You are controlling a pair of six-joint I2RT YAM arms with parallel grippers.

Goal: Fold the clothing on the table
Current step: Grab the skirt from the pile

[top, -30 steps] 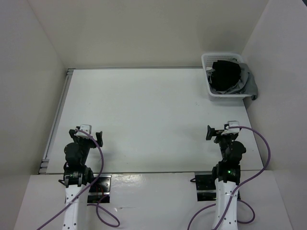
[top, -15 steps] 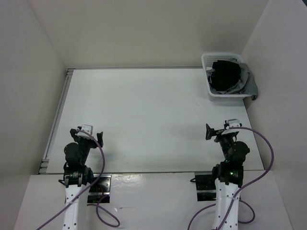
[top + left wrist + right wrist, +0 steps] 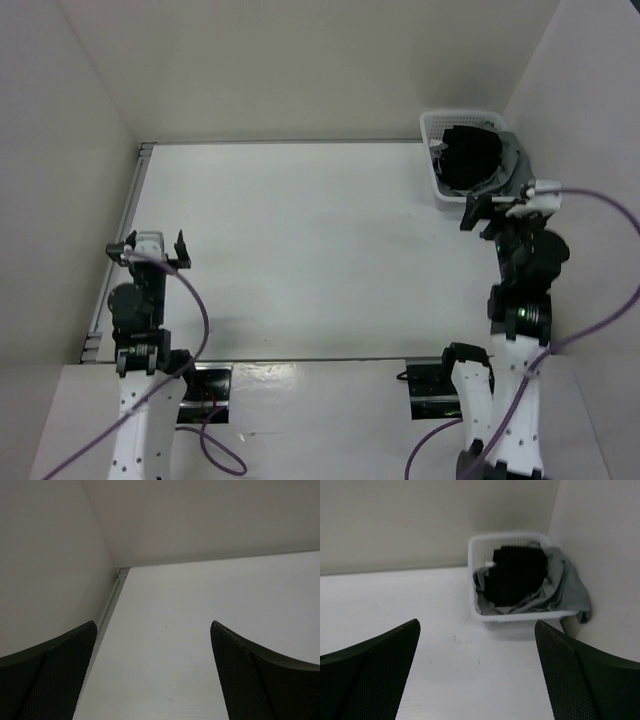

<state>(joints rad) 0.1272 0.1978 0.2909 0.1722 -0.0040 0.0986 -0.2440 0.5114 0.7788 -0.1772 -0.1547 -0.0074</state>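
Both arms have swung outward since a second ago: the left hand [image 3: 155, 250] toward the frame's left edge, the right hand [image 3: 497, 212] up the right side. Two hands, each spread wide, holding nothing. Beyond them lies the counter [image 3: 320, 250]. At upper right, one basket [image 3: 450, 118] holds one black garment [image 3: 470, 160] and one grey garment [image 3: 520, 175] spilling over its rim. Fetching looks under way. Next, I reckon, the right hand must reach in and pinch only the black one.
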